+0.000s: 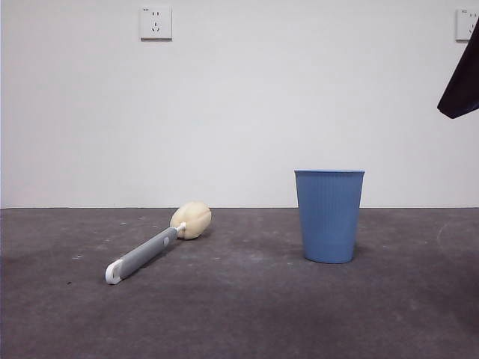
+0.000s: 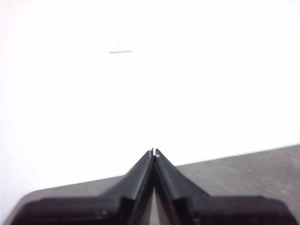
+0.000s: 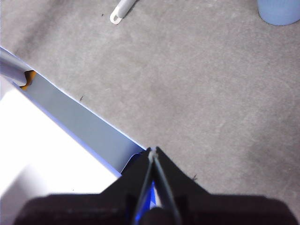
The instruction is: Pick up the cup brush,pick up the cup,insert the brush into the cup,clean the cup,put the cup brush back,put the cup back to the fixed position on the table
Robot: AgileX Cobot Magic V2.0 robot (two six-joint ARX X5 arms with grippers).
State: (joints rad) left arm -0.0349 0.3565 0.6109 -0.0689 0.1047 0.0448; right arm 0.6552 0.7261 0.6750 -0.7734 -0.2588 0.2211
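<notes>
Both end effectors closed, empty, left (image 2: 153, 152), right (image 3: 153, 150), cup (image 3: 280, 11) whole, brush head visible in front view.

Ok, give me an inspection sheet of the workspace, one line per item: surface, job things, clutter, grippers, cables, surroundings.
Surface: dark grey table, mottled, with pale scuffs.
Brush: brush lies flat on the table, sponge head toward the wall, white hooked end nearer the camera; nothing touches it.
Cup: blue cup stands upright, apart from the brush.
Clutter: nothing seen.
Grippers: left gripper shut, empty, facing the wall; right gripper shut, empty, above the table, away from both things.
Cables: nothing seen.
Surroundings: white wall with two sockets; a white and blue edge in the right wrist view, unclear what.
</notes>
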